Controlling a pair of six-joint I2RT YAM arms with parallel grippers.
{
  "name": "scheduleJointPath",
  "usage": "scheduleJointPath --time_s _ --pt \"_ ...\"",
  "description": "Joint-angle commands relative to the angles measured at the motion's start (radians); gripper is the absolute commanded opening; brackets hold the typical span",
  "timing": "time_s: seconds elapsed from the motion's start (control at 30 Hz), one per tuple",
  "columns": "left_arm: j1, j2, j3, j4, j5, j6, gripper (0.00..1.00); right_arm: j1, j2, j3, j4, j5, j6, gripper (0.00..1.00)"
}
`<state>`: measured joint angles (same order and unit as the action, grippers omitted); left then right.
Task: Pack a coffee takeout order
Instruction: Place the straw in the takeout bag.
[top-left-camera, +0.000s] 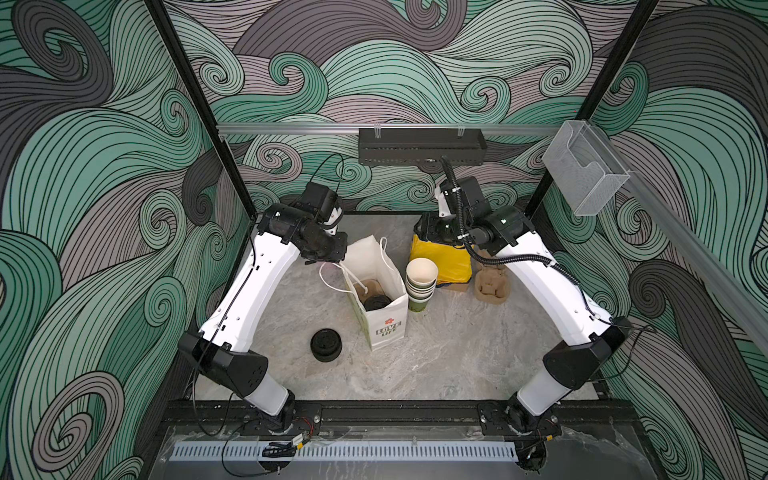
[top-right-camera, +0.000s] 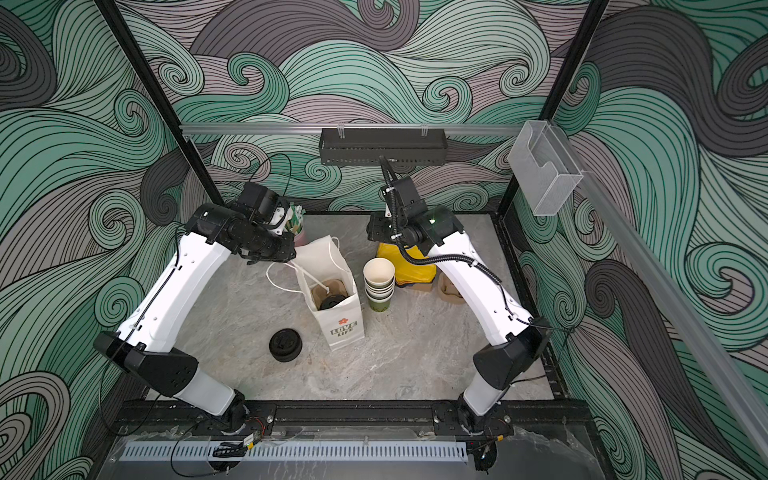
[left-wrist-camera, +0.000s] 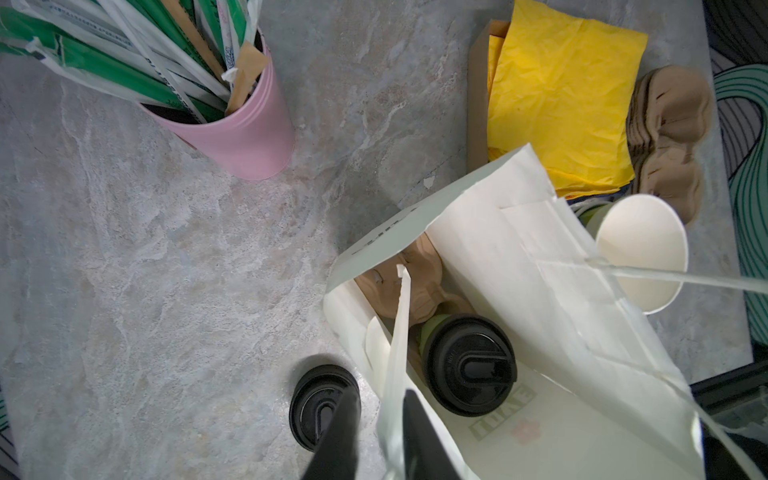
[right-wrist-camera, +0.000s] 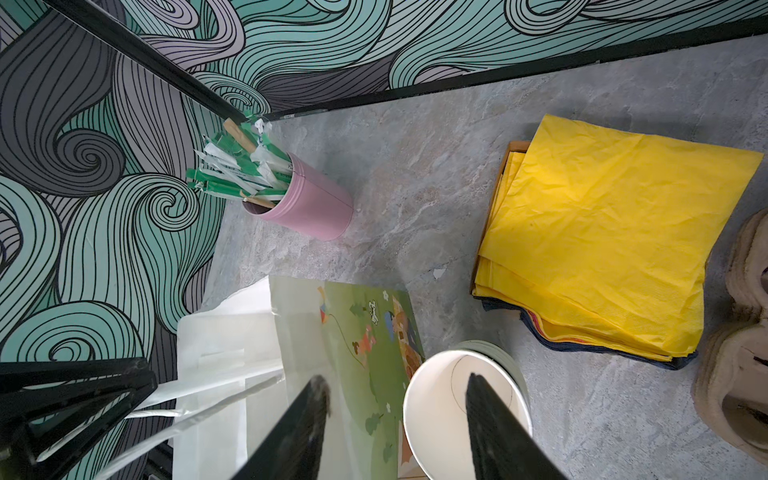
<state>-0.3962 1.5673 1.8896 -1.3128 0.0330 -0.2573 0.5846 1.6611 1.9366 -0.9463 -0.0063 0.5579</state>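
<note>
At 8 o'clock from the paper bag (top-left-camera: 384, 328) a stack of black lids (top-left-camera: 326, 344) is sitting, while the left pincer (left-wrist-camera: 379, 395) is hovering over the bag's 10 o'clock corner, fingers (left-wrist-camera: 340, 432) slightly parted around 1 wrapped straw (left-wrist-camera: 397, 353). Inside the bag the lidded green cup (left-wrist-camera: 469, 363) is standing in the tan carrier (left-wrist-camera: 428, 270). At the bag's 3 o'clock open cups (top-left-camera: 421, 282) are standing stacked, and at 1 o'clock the right pincer (right-wrist-camera: 397, 379) is hanging half open by the yellow sheets (top-left-camera: 446, 262).
</note>
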Motion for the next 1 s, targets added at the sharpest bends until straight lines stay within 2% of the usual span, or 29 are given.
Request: scheduleJointPath --time_s 0.0,0.27,0.43,0.57,0.73,0.97 --pt "-0.007 -0.004 0.034 0.012 -0.030 -0.002 0.32 -0.004 -0.025 -0.008 -0.012 0.015 0.010 0.55" --pt "-0.005 0.010 0.172 -0.028 -0.164 0.007 0.46 -0.004 -0.009 -0.009 -0.050 0.029 0.011 0.55" --pt "0.000 -0.022 0.214 0.038 -0.254 -0.020 0.48 -0.016 0.025 0.029 -0.142 0.074 0.000 0.55" --pt "0.019 -0.129 0.070 0.246 -0.296 -0.060 0.48 -0.066 0.065 0.051 -0.250 0.071 0.007 0.55" --pt "0.085 -0.270 -0.156 0.497 -0.275 -0.188 0.47 -0.083 0.114 0.016 -0.333 0.061 0.005 0.55" --pt "0.109 -0.272 -0.213 0.519 -0.233 -0.248 0.47 -0.162 0.097 -0.170 -0.288 0.058 0.133 0.55"
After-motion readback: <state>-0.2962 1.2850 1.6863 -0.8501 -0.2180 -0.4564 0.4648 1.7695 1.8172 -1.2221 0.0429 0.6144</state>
